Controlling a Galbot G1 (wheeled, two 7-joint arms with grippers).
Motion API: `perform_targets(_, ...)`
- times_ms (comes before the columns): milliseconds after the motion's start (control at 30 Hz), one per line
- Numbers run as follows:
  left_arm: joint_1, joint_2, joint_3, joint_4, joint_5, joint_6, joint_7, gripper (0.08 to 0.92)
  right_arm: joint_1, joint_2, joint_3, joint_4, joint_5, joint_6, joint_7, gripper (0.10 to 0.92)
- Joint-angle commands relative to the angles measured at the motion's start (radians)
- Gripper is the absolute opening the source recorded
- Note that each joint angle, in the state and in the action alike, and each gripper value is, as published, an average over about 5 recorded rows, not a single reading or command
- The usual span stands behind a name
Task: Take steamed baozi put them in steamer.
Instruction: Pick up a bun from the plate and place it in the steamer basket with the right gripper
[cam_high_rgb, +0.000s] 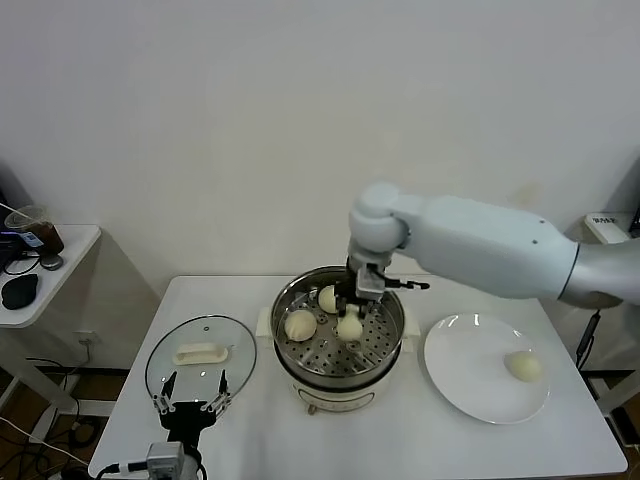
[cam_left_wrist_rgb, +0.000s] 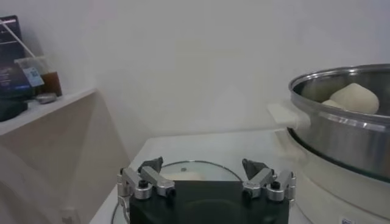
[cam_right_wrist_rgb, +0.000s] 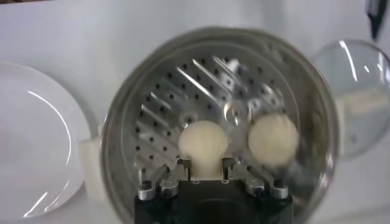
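The steamer (cam_high_rgb: 385, 340) is a steel basket on a cream pot base in the middle of the table. Three baozi are in it: one at the left (cam_high_rgb: 300, 323), one at the back (cam_high_rgb: 328, 298), and one (cam_high_rgb: 349, 327) between my right gripper's fingers. My right gripper (cam_high_rgb: 352, 312) is low inside the basket and shut on that baozi (cam_right_wrist_rgb: 204, 143), just above the perforated floor (cam_right_wrist_rgb: 177, 91). A second baozi (cam_right_wrist_rgb: 273, 140) lies beside it. One more baozi (cam_high_rgb: 523, 366) lies on the white plate (cam_high_rgb: 470, 385). My left gripper (cam_high_rgb: 190, 400) is open and empty at the table's front left.
A glass lid (cam_high_rgb: 200, 352) with a white handle lies left of the steamer, under my left gripper (cam_left_wrist_rgb: 204, 173). The steamer's rim (cam_left_wrist_rgb: 341, 131) shows to one side in the left wrist view. A side table (cam_high_rgb: 40, 270) with clutter stands at far left.
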Motion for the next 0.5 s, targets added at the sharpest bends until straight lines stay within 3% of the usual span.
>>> perform_targets(33,-0.002,-0.001,0.002,0.005,0.000,0.001,0.001,0.823,-0.052,0.028,-0.018,0.037,-0.038,0.053,0.008,0.348)
perform_targets(500,-0.009,0.000,0.001,0.016,-0.004,0.001,0.001,0.823,-0.058,0.031,-0.005,0.057,-0.058,-0.018,0.020,0.382)
